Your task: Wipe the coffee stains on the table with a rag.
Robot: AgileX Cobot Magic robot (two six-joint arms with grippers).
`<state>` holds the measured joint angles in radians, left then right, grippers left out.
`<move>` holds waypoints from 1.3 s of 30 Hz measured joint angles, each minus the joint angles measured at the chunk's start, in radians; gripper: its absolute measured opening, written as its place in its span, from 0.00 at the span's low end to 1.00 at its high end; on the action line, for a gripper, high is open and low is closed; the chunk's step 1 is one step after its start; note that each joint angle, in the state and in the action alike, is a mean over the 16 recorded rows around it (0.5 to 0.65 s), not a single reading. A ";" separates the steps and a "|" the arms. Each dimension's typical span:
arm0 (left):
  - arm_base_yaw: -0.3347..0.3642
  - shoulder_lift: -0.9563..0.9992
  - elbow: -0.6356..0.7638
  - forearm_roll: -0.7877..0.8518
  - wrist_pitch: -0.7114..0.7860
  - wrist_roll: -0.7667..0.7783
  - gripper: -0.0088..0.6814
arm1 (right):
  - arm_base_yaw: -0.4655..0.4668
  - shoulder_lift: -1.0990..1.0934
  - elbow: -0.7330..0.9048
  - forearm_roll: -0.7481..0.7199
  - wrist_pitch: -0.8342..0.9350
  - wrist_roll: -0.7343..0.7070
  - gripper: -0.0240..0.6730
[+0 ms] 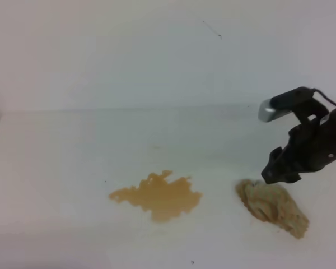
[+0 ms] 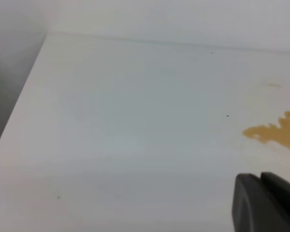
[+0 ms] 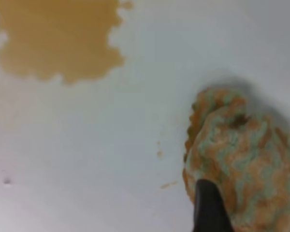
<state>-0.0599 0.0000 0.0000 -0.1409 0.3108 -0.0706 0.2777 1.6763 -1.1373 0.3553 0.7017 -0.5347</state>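
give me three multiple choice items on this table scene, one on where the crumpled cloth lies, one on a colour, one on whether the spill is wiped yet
1. Where does the lumpy beige-green cloth rag lie relative to the flat tan-brown coffee stain in the high view?
A. on top of it
B. to its right, apart from it
C. to its left

2. What colour is the smooth flat table?
A. white
B. black
C. red

3. What state is the coffee stain in?
A. wiped away
B. covered by the rag
C. still an unwiped blotch

Answers:
1 B, bare table shows between rag and stain.
2 A, the surface is plain white in every view.
3 C, the stain lies whole with ragged edges, while the black right gripper hovers over the rag's near end.
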 joint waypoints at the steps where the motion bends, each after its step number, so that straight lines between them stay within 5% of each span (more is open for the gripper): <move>1: 0.000 0.000 0.000 0.000 0.000 0.000 0.01 | 0.007 0.020 -0.001 -0.005 -0.011 0.001 0.60; 14: 0.000 0.000 0.000 0.000 0.000 0.000 0.01 | 0.054 0.215 -0.006 -0.046 -0.101 0.008 0.56; 30: 0.000 0.000 0.000 0.000 0.000 0.000 0.01 | 0.070 0.314 -0.079 -0.042 -0.124 0.027 0.11; 39: 0.000 0.000 0.000 0.000 0.000 0.000 0.01 | 0.122 0.355 -0.240 0.005 -0.093 0.033 0.03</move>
<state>-0.0599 0.0000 0.0000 -0.1409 0.3108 -0.0706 0.3996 2.0311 -1.3774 0.3606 0.6088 -0.5020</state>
